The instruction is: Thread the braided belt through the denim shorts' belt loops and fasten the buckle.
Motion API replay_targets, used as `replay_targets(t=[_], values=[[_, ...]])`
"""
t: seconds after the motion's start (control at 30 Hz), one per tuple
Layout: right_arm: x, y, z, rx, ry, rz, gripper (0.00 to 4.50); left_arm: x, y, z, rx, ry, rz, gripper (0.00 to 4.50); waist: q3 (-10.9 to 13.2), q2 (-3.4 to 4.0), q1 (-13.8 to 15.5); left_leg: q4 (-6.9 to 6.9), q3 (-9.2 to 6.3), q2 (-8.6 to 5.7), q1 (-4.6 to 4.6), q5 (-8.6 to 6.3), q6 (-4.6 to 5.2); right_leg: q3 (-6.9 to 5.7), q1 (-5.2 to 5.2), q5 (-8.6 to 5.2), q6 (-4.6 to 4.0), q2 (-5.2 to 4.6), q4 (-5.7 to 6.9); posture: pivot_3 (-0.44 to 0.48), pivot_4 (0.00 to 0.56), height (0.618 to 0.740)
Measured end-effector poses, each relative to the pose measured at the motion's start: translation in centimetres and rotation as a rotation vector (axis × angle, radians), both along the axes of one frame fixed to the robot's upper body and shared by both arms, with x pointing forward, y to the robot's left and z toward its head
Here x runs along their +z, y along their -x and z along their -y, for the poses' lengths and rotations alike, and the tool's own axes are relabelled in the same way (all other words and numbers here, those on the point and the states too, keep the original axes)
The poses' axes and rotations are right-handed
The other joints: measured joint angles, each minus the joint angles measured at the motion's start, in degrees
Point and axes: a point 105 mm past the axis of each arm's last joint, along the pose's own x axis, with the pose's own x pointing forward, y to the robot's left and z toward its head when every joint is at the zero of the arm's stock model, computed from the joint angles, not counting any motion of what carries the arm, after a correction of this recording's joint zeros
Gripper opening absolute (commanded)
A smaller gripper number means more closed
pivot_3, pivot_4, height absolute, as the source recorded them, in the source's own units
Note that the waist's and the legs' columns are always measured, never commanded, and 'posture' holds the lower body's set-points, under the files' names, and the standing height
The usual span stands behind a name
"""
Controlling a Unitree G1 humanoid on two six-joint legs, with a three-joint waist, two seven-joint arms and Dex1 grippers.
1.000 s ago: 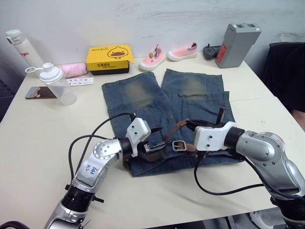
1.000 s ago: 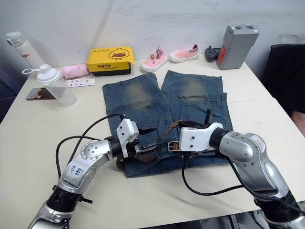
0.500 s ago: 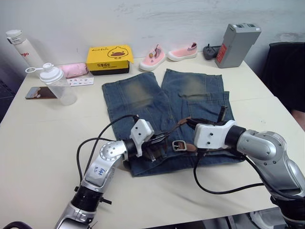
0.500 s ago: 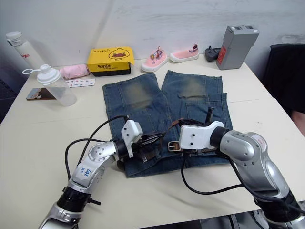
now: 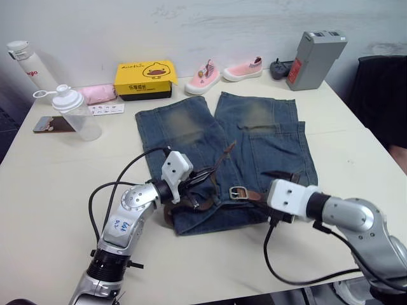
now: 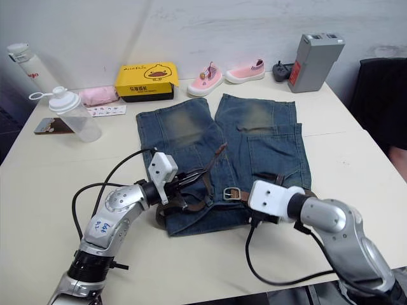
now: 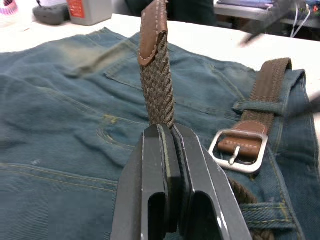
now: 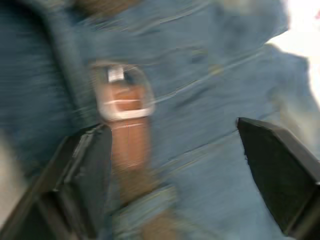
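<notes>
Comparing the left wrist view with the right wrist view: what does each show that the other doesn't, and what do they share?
The left wrist view alone shows the left claw shut on the braided belt, its leather-tipped end standing upright, and a belt loop over the strap. The right wrist view alone shows the right claw's open fingers up close, spread above the cloth, holding nothing. Both show the denim shorts and the silver buckle lying on them.

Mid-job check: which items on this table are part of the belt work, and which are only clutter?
In use:
- dark-brown braided belt, tail end clamped in the left gripper
- silver rectangular metal buckle
- faded blue denim shorts
- right gripper, open over the buckle

Lying about:
- yellow duck box
- pink shoes
- grey box
- clear shaker bottle
</notes>
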Motion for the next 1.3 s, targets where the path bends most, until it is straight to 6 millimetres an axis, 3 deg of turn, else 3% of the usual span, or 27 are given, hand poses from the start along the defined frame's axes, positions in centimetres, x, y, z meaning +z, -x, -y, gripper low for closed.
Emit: replay_targets(t=[0.27, 0.4, 0.53, 0.73, 0.77, 1.0, 1.17, 1.3], values=[[-1.1, -0.8, -0.6, -0.05, -0.034, 0.05, 3.94, 1.9, 0.1, -0.2, 0.006, 0.021, 0.028, 0.0, 0.0, -0.08, 0.0, 0.03, 0.02, -0.02, 0.02, 0.02, -0.03, 0.04, -0.03, 0.0, 0.0, 0.0, 0.04, 0.0, 0.15, 0.739], [-2.1, -1.6, -0.4, -0.096, -0.035, 0.05, 3.94, 1.9, 0.1, -0.3, 0.006, 0.014, 0.018, 0.0, 0.0, -0.07, 0.0, 0.02, 0.02, -0.02, 0.02, 0.02, -0.03, 0.03, -0.02, 0.0, 0.01, 0.02, 0.03, 0.0, 0.15, 0.739], [-2.2, -1.8, -0.7, -0.114, -0.065, 0.056, 2.91, 1.8, 0.1, -0.3, 0.007, 0.009, 0.016, 0.0, 0.0, -0.04, 0.0, 0.0, 0.03, -0.01, 0.02, 0.02, -0.04, 0.04, -0.02, 0.0, 0.0, 0.03, 0.02, 0.0, 0.15, 0.739], [-2.5, -2.3, -1.5, -0.226, -0.224, -0.061, 0.17, 0.7, 0.4, -0.6, 0.006, -0.029, -0.015, 0.0, 0.0, 0.04, 0.0, 0.01, 0.0, 0.0, 0.03, 0.02, -0.04, 0.03, -0.04, 0.0, 0.0, 0.02, 0.04, 0.0, 0.15, 0.739], [-2.3, -2.4, -1.5, -0.24, -0.24, -0.083, 0.03, 0.3, 0.5, -0.5, -0.006, -0.047, -0.026, 0.0, 0.0, 0.04, 0.0, 0.03, -0.03, 0.0, 0.04, 0.02, -0.03, 0.02, -0.06, 0.0, 0.0, 0.02, 0.04, 0.0, 0.15, 0.739], [-0.4, -3.3, -1.5, -0.377, -0.406, -0.204, 0.05, -2.6, 1.9, -0.6, -0.086, -0.201, -0.097, 0.0, -0.1, 0.13, -0.1, 0.01, -0.06, 0.0, 0.0, 0.01, -0.02, 0.01, -0.15, -0.01, -0.03, 0.01, 0.07, 0.0, 0.15, 0.739], [0.8, -3.7, -2.0, -0.448, -0.496, -0.264, 0.05, -3.1, 2.4, -1.0, -0.128, -0.257, -0.119, 0.0, -0.1, 0.22, -0.1, 0.01, -0.1, -0.03, -0.04, -0.01, 0.03, 0.0, -0.18, -0.01, -0.04, -0.03, 0.05, 0.0, 0.15, 0.739], [0.5, -3.6, -1.9, -0.481, -0.507, -0.305, 0.05, -3.5, 2.6, -1.2, -0.135, -0.284, -0.139, 0.0, -0.1, 0.23, -0.2, -0.01, -0.07, -0.03, -0.03, -0.03, 0.05, 0.01, -0.19, -0.01, -0.04, -0.01, 0.05, 0.0, 0.15, 0.739]])
